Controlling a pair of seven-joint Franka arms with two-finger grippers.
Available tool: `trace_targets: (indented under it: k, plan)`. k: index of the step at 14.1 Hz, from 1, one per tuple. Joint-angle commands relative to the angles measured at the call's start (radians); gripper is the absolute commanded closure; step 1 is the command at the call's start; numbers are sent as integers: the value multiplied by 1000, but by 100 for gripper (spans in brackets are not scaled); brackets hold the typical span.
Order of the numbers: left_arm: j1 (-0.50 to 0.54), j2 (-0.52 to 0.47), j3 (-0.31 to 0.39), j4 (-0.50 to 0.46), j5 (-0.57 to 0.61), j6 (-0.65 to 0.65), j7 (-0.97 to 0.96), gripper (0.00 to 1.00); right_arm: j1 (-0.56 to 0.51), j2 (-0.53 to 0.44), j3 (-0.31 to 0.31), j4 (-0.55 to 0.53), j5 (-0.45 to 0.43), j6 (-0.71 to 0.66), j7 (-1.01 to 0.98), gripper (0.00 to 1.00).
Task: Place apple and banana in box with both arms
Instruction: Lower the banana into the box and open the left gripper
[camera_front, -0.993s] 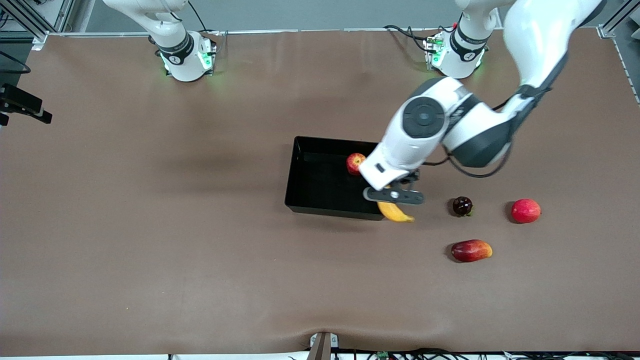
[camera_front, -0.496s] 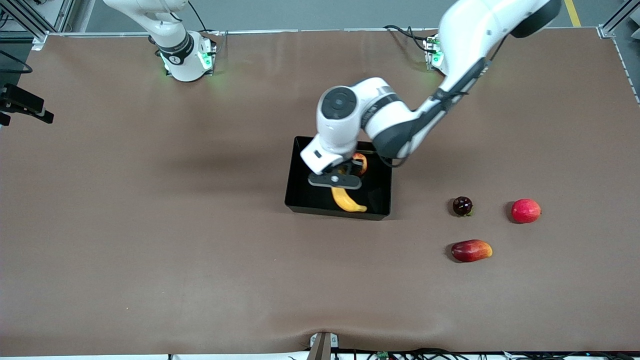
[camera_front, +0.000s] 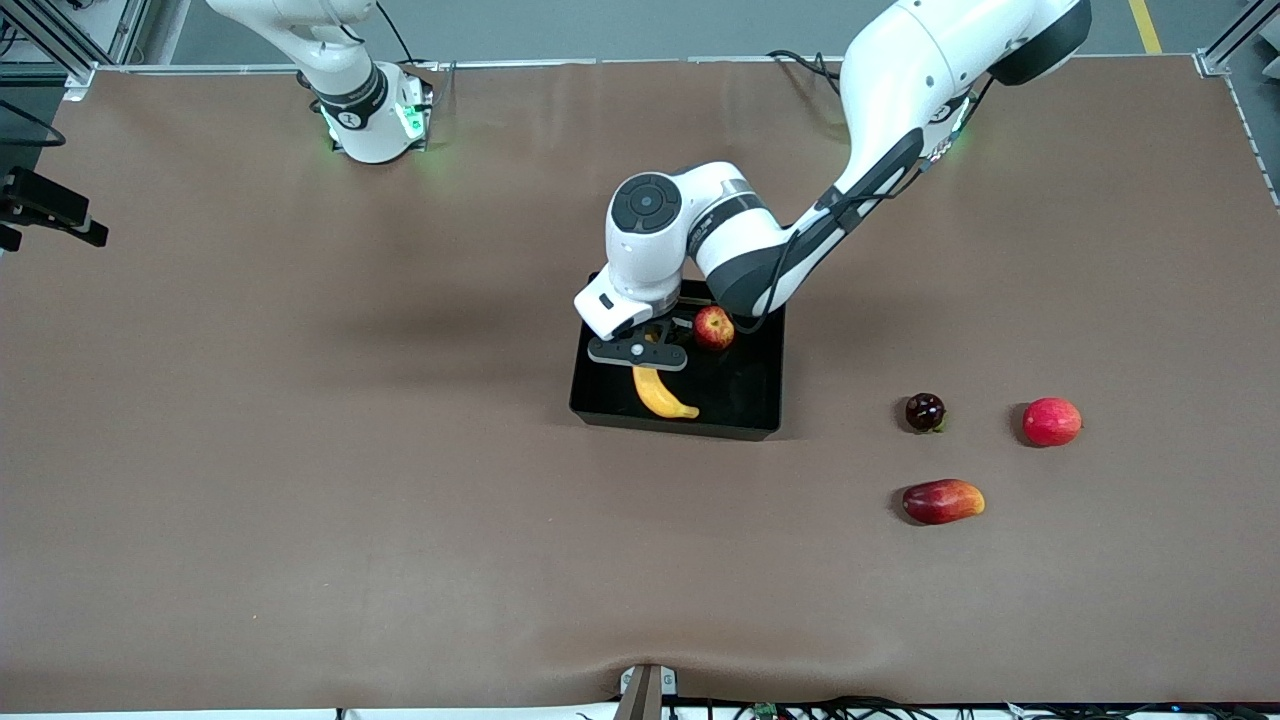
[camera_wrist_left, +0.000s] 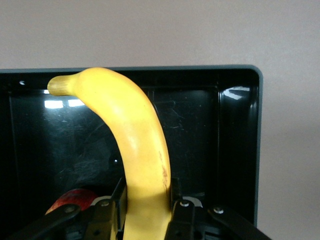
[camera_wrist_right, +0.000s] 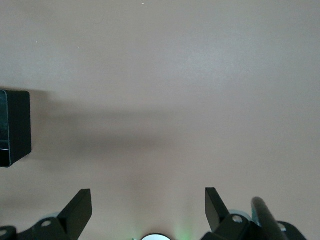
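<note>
One fruit down, one to go: the apple (camera_front: 713, 327) already rests inside the box (camera_front: 760, 400), along the wall farthest from the front camera, while the banana (camera_front: 660, 392) hangs over the box interior, not yet released. The left gripper (camera_front: 638, 353) is clamped on the banana's half away from the stem — its fingers (camera_wrist_left: 181, 215) press the yellow flesh from both sides — and the free end of the fruit curves away from the gripper toward the box wall nearest the front camera. The apple sits just beside the gripper, toward the left arm's end of the box. What seems left is a short descent and a release. The right gripper (camera_wrist_right: 145, 210), fingers spread wide and empty, waits over bare table (camera_wrist_right: 175, 75) well clear of the box.
</note>
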Motion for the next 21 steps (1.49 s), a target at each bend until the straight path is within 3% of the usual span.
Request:
trace_targets:
  k: [1,9,13,18,19,20,21]
  plan:
    - [-50,19,40,21,2,40,-12,100,-21,-7,17,-2,10,-6,-7,0]
    - [-90,71,85,21,10,103,8,100,-22,-6,17,-2,-1,-3,7,0]
    - [-139,101,146,21,7,135,1,100,-21,-4,17,-2,-1,-1,20,0]
    - [-154,134,157,21,7,143,-6,100,-21,-6,17,-3,-1,-6,56,0]
    - [-154,134,157,20,-1,143,-10,83,-21,-4,17,-3,-1,-6,56,0]
    - [-153,131,157,20,-5,143,-19,1,-21,-4,15,-3,-1,-6,56,0]
    - [-151,128,155,21,-8,143,-45,0,-21,-4,15,-3,-1,-6,56,0]
